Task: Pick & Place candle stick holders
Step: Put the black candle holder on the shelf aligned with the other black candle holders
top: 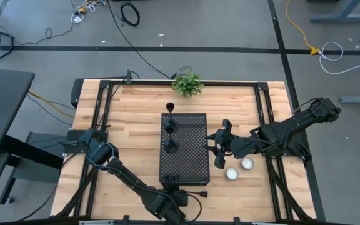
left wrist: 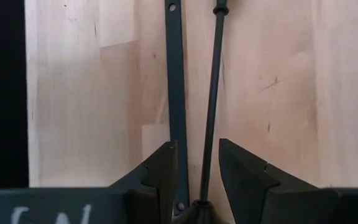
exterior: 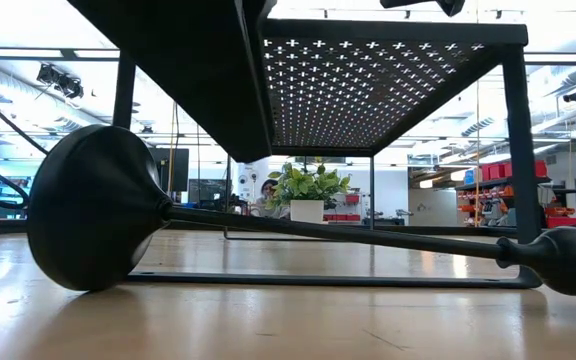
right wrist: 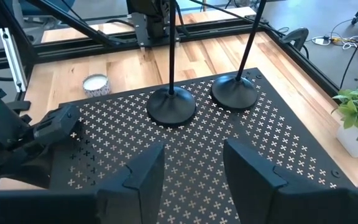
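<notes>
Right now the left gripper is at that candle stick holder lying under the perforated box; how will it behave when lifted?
The candle stick holder looks rigid: thin straight metal stem. Its big flared base probably makes it end-heavy, so it may swing in the left gripper. Lying flat, it could roll if released.
</notes>
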Robot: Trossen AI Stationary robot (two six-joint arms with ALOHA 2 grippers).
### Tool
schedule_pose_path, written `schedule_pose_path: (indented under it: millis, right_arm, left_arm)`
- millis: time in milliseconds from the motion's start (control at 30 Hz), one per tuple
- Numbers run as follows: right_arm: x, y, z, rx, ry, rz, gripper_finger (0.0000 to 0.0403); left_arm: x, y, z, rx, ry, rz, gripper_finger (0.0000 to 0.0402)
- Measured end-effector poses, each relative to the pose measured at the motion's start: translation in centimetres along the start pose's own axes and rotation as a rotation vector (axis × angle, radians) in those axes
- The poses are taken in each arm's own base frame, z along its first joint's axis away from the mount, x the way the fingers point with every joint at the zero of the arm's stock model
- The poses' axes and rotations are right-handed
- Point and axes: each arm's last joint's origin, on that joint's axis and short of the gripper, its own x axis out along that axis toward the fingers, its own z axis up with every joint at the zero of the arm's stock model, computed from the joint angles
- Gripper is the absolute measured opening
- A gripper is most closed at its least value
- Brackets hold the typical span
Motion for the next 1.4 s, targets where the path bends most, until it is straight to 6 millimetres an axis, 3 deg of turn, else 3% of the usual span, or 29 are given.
schedule_pose_path:
  millis: [233, 500, 800, 1100, 1400]
  right_arm:
    - [0.0, 0.0, 0.0, 0.000, 0.000, 0.000, 0.0164]
    - [0.0, 0.0, 0.0, -0.003, 0.001, 0.000, 0.0164]
    - [0.0, 0.0, 0.0, -0.004, 0.001, 0.000, 0.0164]
    - [0.0, 0.0, 0.0, 0.000, 0.001, 0.000, 0.0164]
    - [0.0, 0.0, 0.0, 0.001, -0.002, 0.001, 0.0164]
  left_arm:
    - [-1.0, -0.3, 0.1, 0.005, 0.032, -0.024, 0.0121]
    - [-2.8, -1.6, 0.7, 0.001, -0.051, -0.074, 0.0121]
    - [-1.0, -2.0, 0.5, 0.024, -0.022, -0.046, 0.0121]
    - [-0.5, -1.4, 0.6, 0.034, -0.005, -0.016, 0.0121]
    - [1.8, -2.0, 0.0, 0.044, 0.076, -0.051, 0.0121]
